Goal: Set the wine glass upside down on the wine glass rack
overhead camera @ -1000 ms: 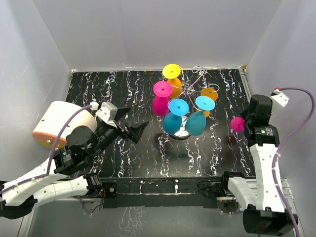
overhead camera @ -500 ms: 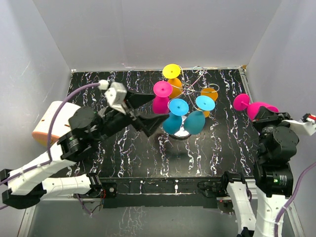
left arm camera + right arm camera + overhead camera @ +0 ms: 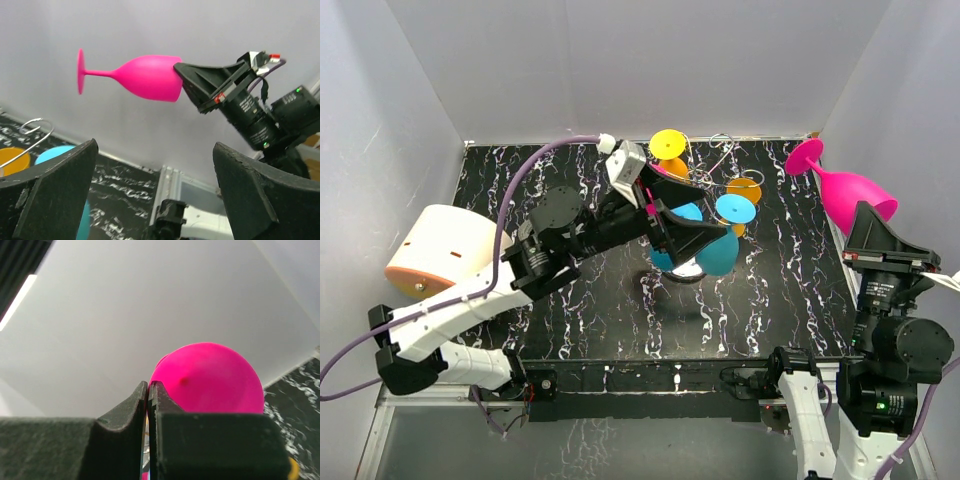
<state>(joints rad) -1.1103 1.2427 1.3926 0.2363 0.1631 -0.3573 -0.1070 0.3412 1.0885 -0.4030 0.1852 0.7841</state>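
The right claw point(image 3: 148, 390), clamped on the rim of the pink glass point(image 3: 855, 195), has lifted it from low on the right of the rack point(image 3: 708, 178) to high at the rack's back right. The glass now lies on its side, foot toward the rack. The left claw point(image 3: 155, 155), fingers wide apart and empty, has swung from left of the rack to over it.

A robotics lab test booth: plain white walls point(image 3: 620, 60) box in a black marbled table point(image 3: 760, 300).
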